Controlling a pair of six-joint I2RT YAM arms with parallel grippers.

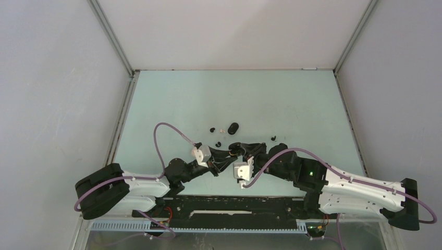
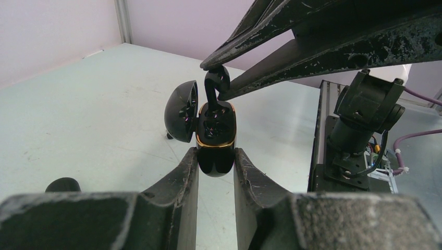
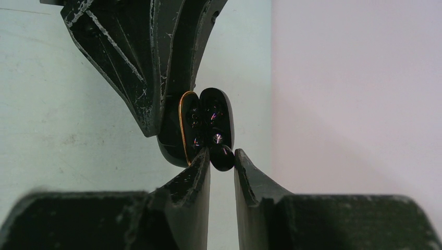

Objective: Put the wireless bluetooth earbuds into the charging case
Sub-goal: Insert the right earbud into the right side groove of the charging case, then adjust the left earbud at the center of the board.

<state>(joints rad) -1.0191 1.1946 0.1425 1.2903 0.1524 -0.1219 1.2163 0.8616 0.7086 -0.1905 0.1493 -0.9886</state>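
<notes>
The charging case (image 2: 215, 136) is a glossy black, pebble-shaped shell with a thin gold band round its mouth. It is held off the pale green, lightly scuffed tabletop (image 1: 292, 104), over the middle of its near half. The left gripper (image 2: 215, 152) has its scratched, matte black jaws pinching the case's rounded lower body from both sides. The domed lid (image 2: 180, 112) hangs open to one side, showing a shiny dark interior with moulded wells. The right gripper (image 3: 221, 156) has its jaws pressed onto one black earbud (image 2: 210, 94), a small glossy bean on a short stem. The bud's lower end sits right at the case's open mouth, and whether it is seated in a well cannot be told. Farther toward the middle of the tabletop lies a second dark oval case (image 1: 233, 127). Just left of it are a loose black bud (image 1: 212, 129) and a whitish bud (image 1: 220, 130). Another black bud (image 1: 219, 142) lies nearer the arms, and one more (image 1: 274, 138) lies off to the right.
</notes>
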